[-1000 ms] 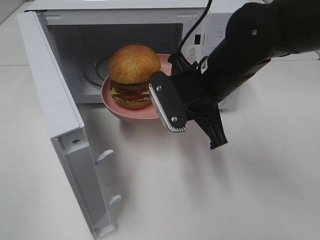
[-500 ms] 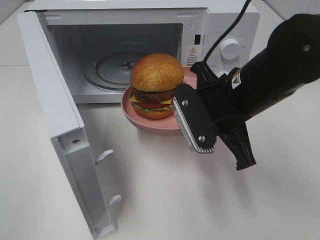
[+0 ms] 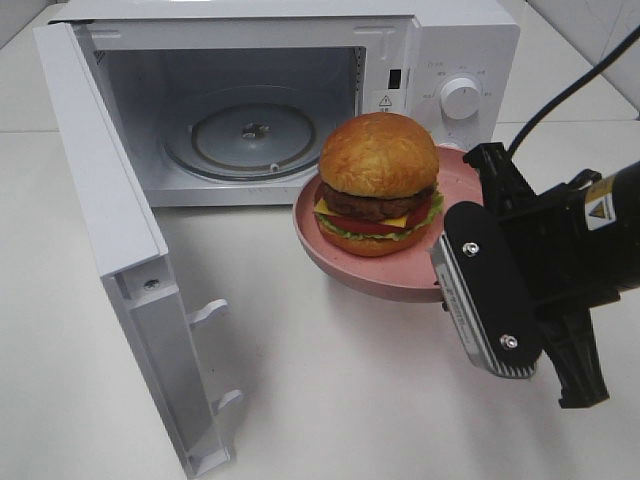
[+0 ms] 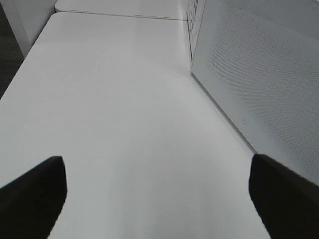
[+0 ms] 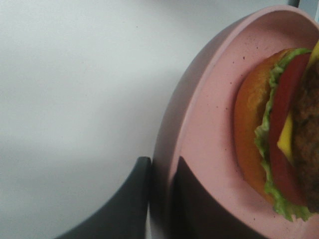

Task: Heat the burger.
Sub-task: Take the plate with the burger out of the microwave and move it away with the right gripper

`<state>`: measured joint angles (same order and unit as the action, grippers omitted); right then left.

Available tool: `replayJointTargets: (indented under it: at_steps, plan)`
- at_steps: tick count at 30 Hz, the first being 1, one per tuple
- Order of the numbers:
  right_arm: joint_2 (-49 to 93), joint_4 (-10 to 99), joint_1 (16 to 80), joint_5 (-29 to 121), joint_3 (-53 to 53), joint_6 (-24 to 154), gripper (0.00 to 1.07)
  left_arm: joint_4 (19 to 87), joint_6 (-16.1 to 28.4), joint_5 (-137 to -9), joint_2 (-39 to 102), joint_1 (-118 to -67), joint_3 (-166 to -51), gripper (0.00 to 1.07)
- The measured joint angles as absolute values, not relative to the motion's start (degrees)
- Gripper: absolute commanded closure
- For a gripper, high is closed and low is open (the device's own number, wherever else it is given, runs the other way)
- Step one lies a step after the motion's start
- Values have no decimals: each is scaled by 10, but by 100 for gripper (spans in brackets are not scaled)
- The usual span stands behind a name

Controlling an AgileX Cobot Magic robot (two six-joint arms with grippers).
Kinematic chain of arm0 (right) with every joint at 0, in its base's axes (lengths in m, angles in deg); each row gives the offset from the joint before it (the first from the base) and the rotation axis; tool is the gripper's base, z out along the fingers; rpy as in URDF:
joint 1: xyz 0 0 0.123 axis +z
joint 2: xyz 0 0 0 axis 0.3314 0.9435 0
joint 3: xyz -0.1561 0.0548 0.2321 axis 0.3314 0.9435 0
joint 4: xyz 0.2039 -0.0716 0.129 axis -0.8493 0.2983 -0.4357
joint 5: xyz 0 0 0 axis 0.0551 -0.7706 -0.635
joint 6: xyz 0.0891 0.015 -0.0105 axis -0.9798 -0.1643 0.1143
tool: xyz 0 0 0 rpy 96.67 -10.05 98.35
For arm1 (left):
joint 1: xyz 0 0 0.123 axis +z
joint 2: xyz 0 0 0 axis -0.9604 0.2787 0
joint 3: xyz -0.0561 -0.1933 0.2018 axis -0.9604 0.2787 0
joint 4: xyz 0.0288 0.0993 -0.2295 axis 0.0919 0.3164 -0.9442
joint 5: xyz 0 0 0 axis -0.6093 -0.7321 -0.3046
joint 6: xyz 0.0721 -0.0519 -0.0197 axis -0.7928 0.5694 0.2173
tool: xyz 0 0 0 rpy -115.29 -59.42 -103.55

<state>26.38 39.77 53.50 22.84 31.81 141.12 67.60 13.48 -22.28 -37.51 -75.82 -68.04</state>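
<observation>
Left gripper (image 4: pixel 158 196): jaws spread wide, holding nothing, over bare white table (image 4: pixel 114 99) beside the microwave door's outer face (image 4: pixel 259 84). Microwave (image 3: pixel 300 60): door (image 3: pixel 110 230) swung open, glass turntable (image 3: pixel 250 135) bare. Burger (image 3: pixel 378 185): upright on pink plate (image 3: pixel 330 250), held out in front of the oven opening. Right gripper (image 5: pixel 159 199): jaws pinched on the plate's rim, one finger inside, one outside.

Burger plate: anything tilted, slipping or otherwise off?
Nothing spilled or damaged. The burger sits upright and stacked on the pink plate, which the right gripper pinches by its rim, in front of the open microwave. One oddity: the plate is outside the cavity, and the glass turntable is bare.
</observation>
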Motion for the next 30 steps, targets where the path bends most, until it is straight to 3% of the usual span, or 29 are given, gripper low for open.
replayJointTargets:
  at_steps: [14,30]
  plan:
    - [144,517,535,176,368,1211,105,676,135,-223,-375,-758,-680,16]
    - [103,692,535,85,371,823,103,676,135,-223,-375,-758,-680,16]
